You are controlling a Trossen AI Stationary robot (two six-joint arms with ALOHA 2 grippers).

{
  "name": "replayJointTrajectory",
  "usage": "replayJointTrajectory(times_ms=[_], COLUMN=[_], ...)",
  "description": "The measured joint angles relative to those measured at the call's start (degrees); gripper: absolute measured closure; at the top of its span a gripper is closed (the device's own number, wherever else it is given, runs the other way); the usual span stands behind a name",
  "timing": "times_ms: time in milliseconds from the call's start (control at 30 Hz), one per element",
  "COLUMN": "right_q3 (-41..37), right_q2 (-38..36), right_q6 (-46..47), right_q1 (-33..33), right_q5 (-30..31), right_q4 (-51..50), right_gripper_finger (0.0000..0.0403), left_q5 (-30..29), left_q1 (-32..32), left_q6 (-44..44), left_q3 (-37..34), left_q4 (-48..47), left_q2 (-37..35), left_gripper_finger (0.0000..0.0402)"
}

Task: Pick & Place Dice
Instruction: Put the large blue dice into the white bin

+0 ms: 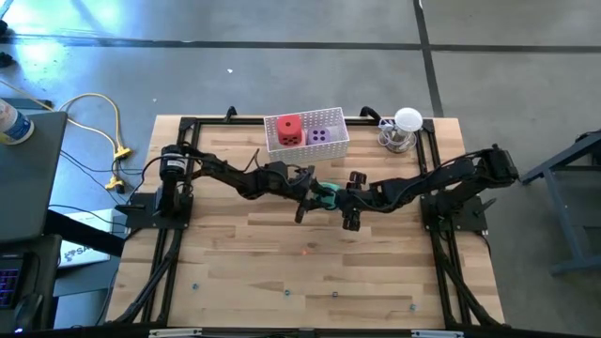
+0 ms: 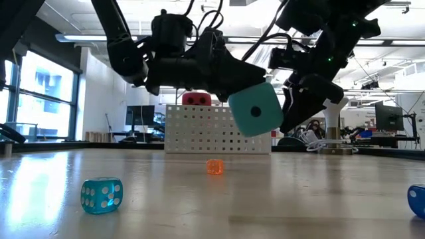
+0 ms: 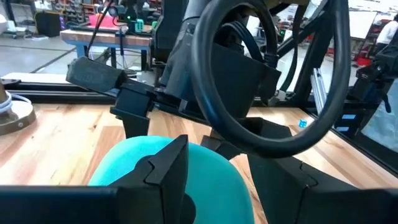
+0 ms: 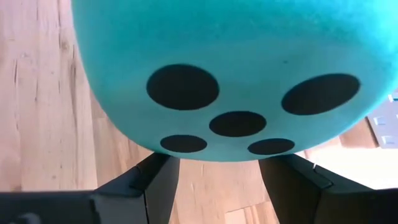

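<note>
While both arms meet over the middle of the table (image 1: 235, 282), the high view shows the teal-green die (image 1: 326, 195) caught between them, the left gripper (image 1: 315, 192) reaching in from one side and the right gripper (image 1: 349, 202) from the other. Behind them, a white perforated basket (image 1: 307, 144) already holds the red die (image 1: 289, 130) and the purple die (image 1: 319, 136); I can spot a pink one there too.

From table height, the teal-green die (image 2: 256, 109) hangs clear of the wood, tilted on a corner, one dark pip facing out. The left gripper (image 2: 232, 83) is clamped on it from above and behind; the right gripper (image 2: 302, 106) sits just beside it, and here I cannot tell whether it touches. Small hard dice lie on the table: a clear teal one (image 2: 101, 195) and an orange one (image 2: 214, 166).

Looking along the left wrist, the dark fingers (image 3: 165, 168) press into the teal-green die (image 3: 124, 165), whose surface bulges around them, so it looks soft and light.

Past the right wrist, the five-pip face (image 4: 230, 81) fills the picture, with the right fingers (image 4: 146, 183) spread wide beneath it, not gripping.

My guess is that foam like this squashes and can twist free, so a hold across two flat opposite faces, near their centres, would be safer than a corner.
</note>
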Motion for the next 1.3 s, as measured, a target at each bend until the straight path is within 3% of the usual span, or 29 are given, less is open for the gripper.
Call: replayJointTrajectory(times_ms=[867,1100,1133,1200,1300], right_q3=[0.0,0.2,0.2,1.2,0.9], right_q2=[0.0,-0.6,-0.5,-0.1,-1.2], right_q6=[-0.2,-0.5,-0.2,0.2,0.4], right_q1=[0.3,0.2,0.2,0.4,0.7], right_q5=[-3.8,-1.8,-1.4,-3.4,-6.9], right_q4=[-0.7,9.4,14.3,38.1,41.3], right_gripper_finger=[0.0195,0.0195,0.0195,0.0195,0.0195], left_q5=[-0.2,-1.7,-2.5,-5.3,-8.2], left_q1=[-1.7,-1.8,-1.8,-1.6,-1.3], left_q6=[3.9,7.7,7.8,8.4,8.5], left_q3=[-0.1,-0.6,-0.6,-0.3,0.4], left_q4=[-7.4,-14.3,-15.7,-15.8,-13.3], left_q2=[0.1,0.4,0.5,1.1,0.1], left_gripper_finger=[0.0239,0.0239,0.0239,0.0238,0.0238])
